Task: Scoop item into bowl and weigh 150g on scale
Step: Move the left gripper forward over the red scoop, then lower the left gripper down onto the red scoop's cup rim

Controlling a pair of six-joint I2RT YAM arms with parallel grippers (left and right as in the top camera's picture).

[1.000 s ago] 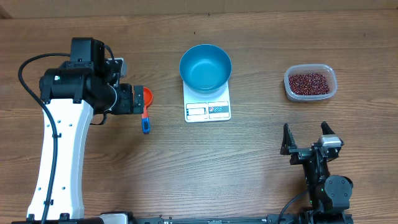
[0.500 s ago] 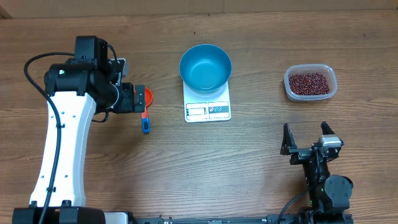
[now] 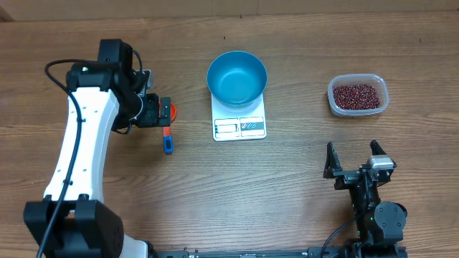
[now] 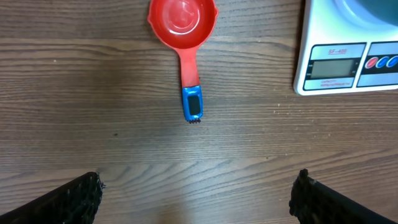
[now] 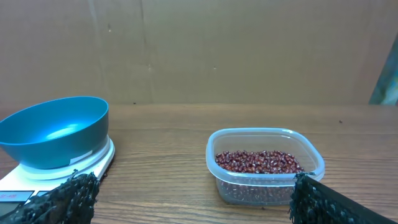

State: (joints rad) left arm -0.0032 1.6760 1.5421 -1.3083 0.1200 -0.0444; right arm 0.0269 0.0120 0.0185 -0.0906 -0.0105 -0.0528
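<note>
Lining up the left gripper [image 4: 198,180] over the scoop [image 4: 186,56], fingers spread wide and holding nothing.

On the table [image 3: 215,193], the red scoop with its blue-tipped handle lies left of the middle, handle pointing toward the near edge, just beside the scale [image 3: 239,123]. The blue bowl [image 3: 237,77] sits on the scale toward the middle of the far edge and looks empty. The beans [image 3: 356,94] are all in the clear tub [image 3: 384,92] toward the far right corner, well apart from the scoop. The right gripper [image 3: 352,149] waits near the near edge, likewise open and empty. To do this well, the left arm should probably come down with the handle centred between its fingers and close across the narrow handle, not the cup, so the cup stays level for scooping.
</note>
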